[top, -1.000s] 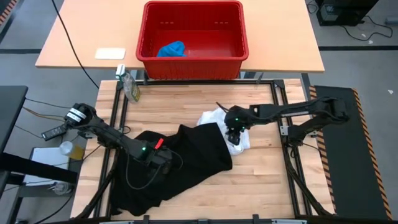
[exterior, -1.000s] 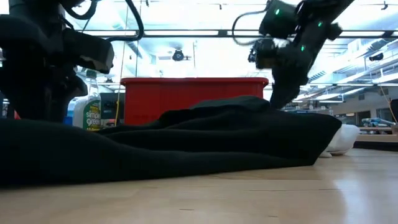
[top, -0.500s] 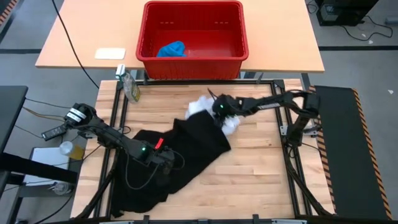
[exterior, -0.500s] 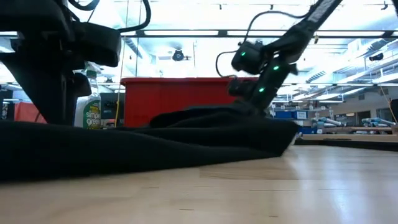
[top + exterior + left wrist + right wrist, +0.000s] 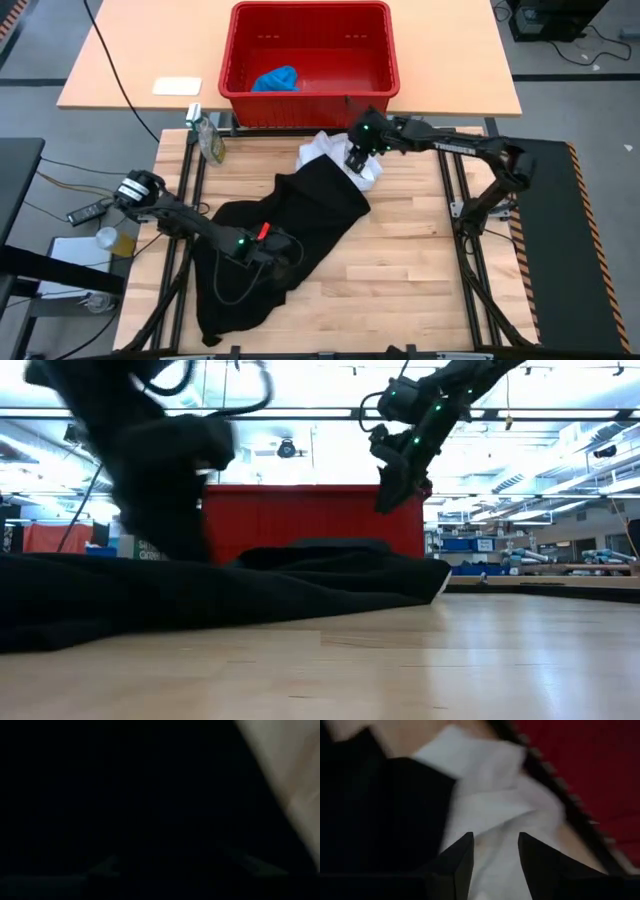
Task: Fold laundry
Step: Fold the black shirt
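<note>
Three garments are in view, and none can be judged folded. At the left, the left gripper (image 5: 262, 250) is pressed down into the black garment (image 5: 290, 225), which lies crumpled in a long diagonal heap from the table's near left corner up toward its middle; the left wrist view shows little but dark cloth, so whether its fingers are apart or clamped cannot be told. At the garment's upper end the white garment (image 5: 325, 152) is partly buried, a bunched piece showing just beside the far edge of the wooden table (image 5: 420, 270). Above that piece the right gripper (image 5: 357, 160) is held, its fingers (image 5: 461, 857) set a little apart with white cloth seen between and beyond them; no grip on it can be confirmed. Farther back, the blue garment (image 5: 276, 78) sits in the red basket (image 5: 310, 105), not yet brought out. The work is judged to be at an early stage: spreading, separating and folding are all left. Bare wood is offered across the table's right and near-right part, while the left edge is crowded by cloth hanging near the frame, and a spray bottle (image 5: 207, 137) stands at the far left corner.
</note>
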